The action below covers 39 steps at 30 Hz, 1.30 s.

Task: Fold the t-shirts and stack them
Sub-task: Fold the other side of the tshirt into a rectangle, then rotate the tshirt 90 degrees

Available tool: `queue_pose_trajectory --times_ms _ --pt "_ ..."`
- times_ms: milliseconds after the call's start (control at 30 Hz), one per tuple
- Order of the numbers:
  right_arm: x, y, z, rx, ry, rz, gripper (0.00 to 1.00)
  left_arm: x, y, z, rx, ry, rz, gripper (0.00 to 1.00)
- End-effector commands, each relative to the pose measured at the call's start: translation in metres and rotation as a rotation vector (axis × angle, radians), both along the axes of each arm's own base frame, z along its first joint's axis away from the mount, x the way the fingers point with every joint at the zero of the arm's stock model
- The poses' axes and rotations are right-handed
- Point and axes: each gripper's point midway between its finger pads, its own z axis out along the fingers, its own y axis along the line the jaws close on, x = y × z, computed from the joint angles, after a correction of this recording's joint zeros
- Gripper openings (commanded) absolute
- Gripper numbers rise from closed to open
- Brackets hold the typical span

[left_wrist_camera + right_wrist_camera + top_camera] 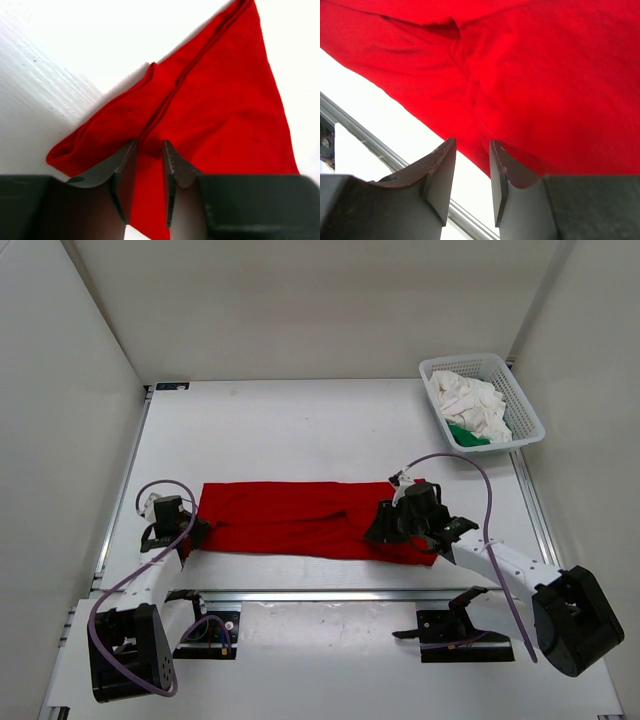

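Your red t-shirt (290, 518) lies stretched in a long band on the table (300, 430), apart from the basket (520, 395) that holds the crumpled white t-shirt (468, 405) and a glimpse of the green t-shirt (468, 436). At the band's end far from the basket, your left gripper (149, 142) straddles a fold with cloth between its jaws, and you cannot tell whether it pinches. At the end nearer the basket, your right gripper (472, 142) stands open over the shirt's edge.

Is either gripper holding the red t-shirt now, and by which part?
Right gripper is open, holding nothing. Left gripper has the left end of the red t-shirt between its jaws; a grip cannot be told.
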Motion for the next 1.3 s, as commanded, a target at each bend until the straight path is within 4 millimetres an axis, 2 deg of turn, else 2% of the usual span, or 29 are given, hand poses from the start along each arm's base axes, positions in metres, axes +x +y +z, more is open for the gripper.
queue_pose_trajectory --times_ms 0,33,100,133,167,267,300,367,433,467,533,633,700,767,833,867,900,1000,1067,1100,1133,1200,1267 --pt "0.001 -0.002 0.005 0.020 -0.029 -0.006 0.31 0.017 -0.003 0.018 -0.023 -0.075 -0.001 0.35" --pt "0.006 -0.005 0.009 0.025 -0.045 -0.029 0.32 0.017 -0.004 0.018 -0.028 -0.076 -0.006 0.34" --pt "0.011 -0.014 0.008 0.015 -0.047 -0.067 0.31 0.017 -0.006 0.015 -0.029 -0.074 -0.015 0.22" --pt "0.017 -0.019 0.013 0.018 -0.063 -0.092 0.31 0.020 -0.004 0.020 -0.027 -0.090 -0.005 0.19" --pt "0.023 -0.032 0.010 0.000 -0.047 -0.154 0.31 0.023 -0.003 0.023 -0.027 -0.102 0.002 0.14" --pt "0.052 -0.067 0.024 0.007 -0.096 -0.317 0.32 0.039 0.001 0.044 -0.009 -0.146 -0.010 0.02" --pt "0.060 -0.077 0.028 0.019 -0.108 -0.352 0.32 0.041 0.003 0.047 -0.001 -0.151 -0.014 0.00" --pt "0.075 -0.096 0.032 0.007 -0.125 -0.426 0.32 0.056 0.007 0.068 0.037 -0.186 -0.021 0.00" --pt "0.083 -0.116 0.027 0.006 -0.110 -0.501 0.33 0.064 0.016 0.080 0.073 -0.210 -0.007 0.00" --pt "0.094 -0.125 0.032 0.011 -0.147 -0.539 0.33 0.066 0.022 0.081 0.089 -0.204 0.005 0.00" --pt "0.096 -0.134 0.022 0.038 -0.118 -0.574 0.33 0.068 0.032 0.081 0.115 -0.198 0.026 0.00" --pt "0.094 -0.128 0.010 0.062 -0.069 -0.544 0.33 0.063 0.024 0.063 0.075 -0.141 -0.016 0.00" --pt "0.092 -0.123 0.015 0.059 -0.101 -0.540 0.34 0.056 0.022 0.060 0.096 -0.139 -0.028 0.00" --pt "0.086 -0.118 0.012 0.051 -0.101 -0.536 0.34 0.054 0.033 0.065 0.145 -0.149 0.001 0.00" --pt "0.081 -0.115 0.013 0.048 -0.105 -0.522 0.34 0.046 0.048 0.057 0.219 -0.096 0.036 0.00" --pt "0.077 -0.113 0.010 0.035 -0.094 -0.517 0.35 0.044 0.048 0.055 0.233 -0.081 0.029 0.00" --pt "0.071 -0.110 0.007 0.034 -0.082 -0.503 0.35 0.041 0.046 0.050 0.231 -0.072 0.022 0.01" --pt "0.059 -0.101 -0.001 0.030 -0.070 -0.476 0.34 0.037 0.042 0.038 0.183 -0.074 0.036 0.14" --pt "0.047 -0.097 -0.014 -0.008 -0.030 -0.460 0.33 0.032 0.041 0.026 0.147 -0.044 0.039 0.18" --pt "0.046 -0.094 -0.011 -0.011 -0.048 -0.444 0.32 0.032 0.043 0.024 0.129 -0.028 0.052 0.26" --pt "0.046 -0.092 -0.008 -0.011 -0.055 -0.437 0.30 0.033 0.040 0.025 0.099 -0.032 0.049 0.28" --pt "0.043 -0.085 -0.009 -0.026 -0.042 -0.400 0.24 0.040 0.039 0.037 0.099 -0.081 0.051 0.51" --pt "0.048 -0.077 -0.001 -0.044 -0.062 -0.359 0.14 0.050 0.041 0.067 0.138 -0.176 0.057 0.63"
